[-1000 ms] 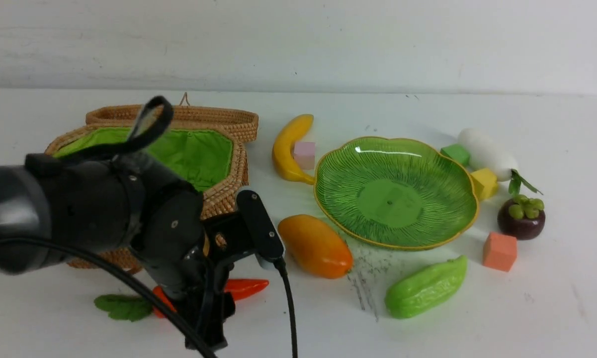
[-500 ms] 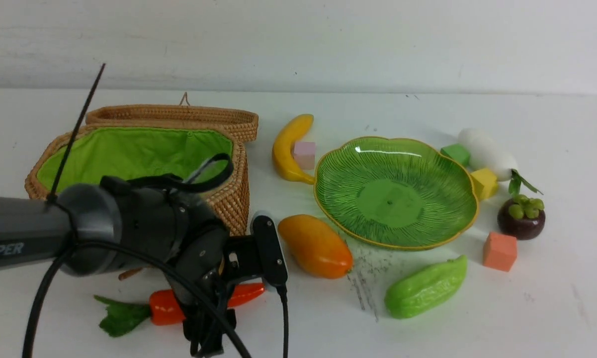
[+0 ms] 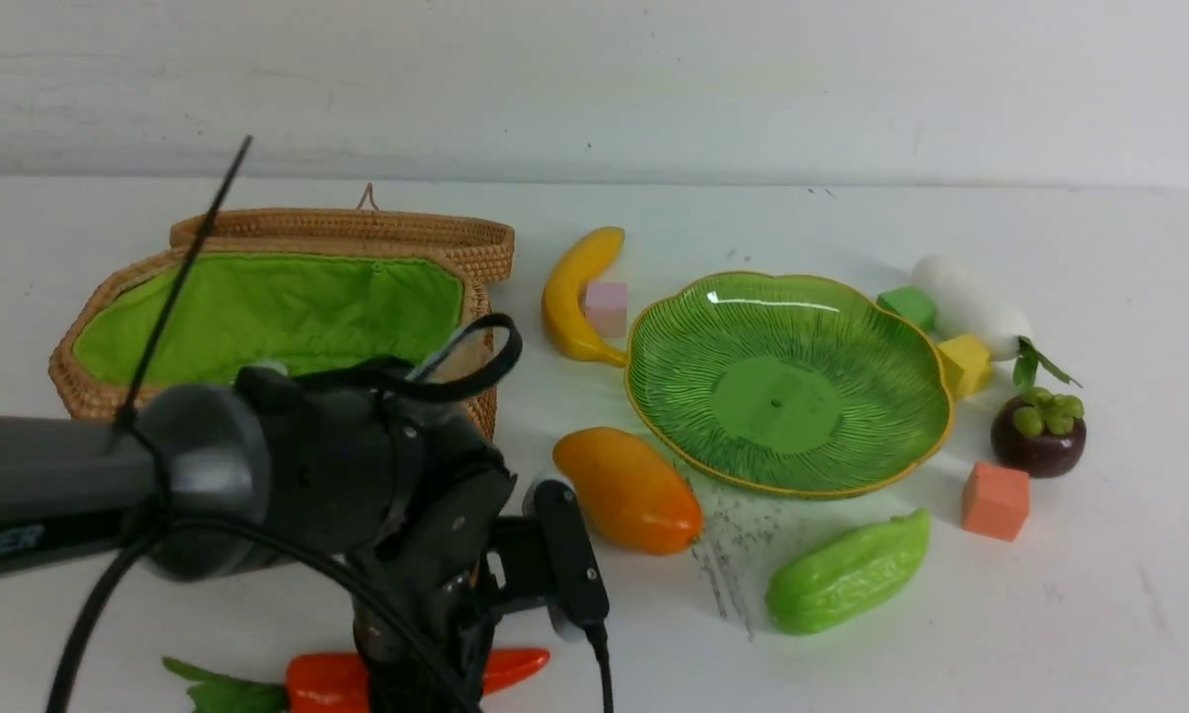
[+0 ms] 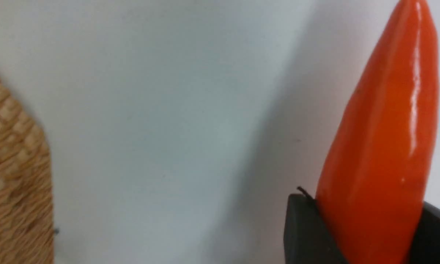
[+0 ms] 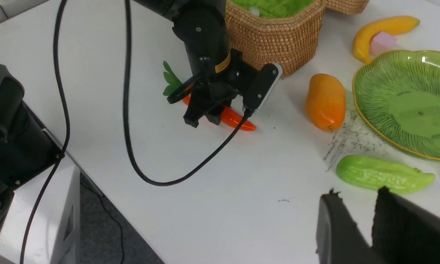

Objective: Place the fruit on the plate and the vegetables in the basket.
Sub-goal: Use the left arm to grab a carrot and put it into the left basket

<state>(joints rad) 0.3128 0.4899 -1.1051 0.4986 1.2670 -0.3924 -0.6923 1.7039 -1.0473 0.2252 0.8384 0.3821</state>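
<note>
Carrot (image 3: 329, 683) has slid nearer the camera, left tool (image 5: 203, 120) gripping it.

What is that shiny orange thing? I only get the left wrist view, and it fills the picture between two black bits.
Observer: A toy carrot; the right wrist view shows green leaves at its other end.
Operator: Is it up in the air?
Observer: No, it looks to lie on the table, with the left end effector straddling its middle.
Operator: And that woven patch?
Observer: The wall of a wicker basket, standing open, with green lining.
</note>
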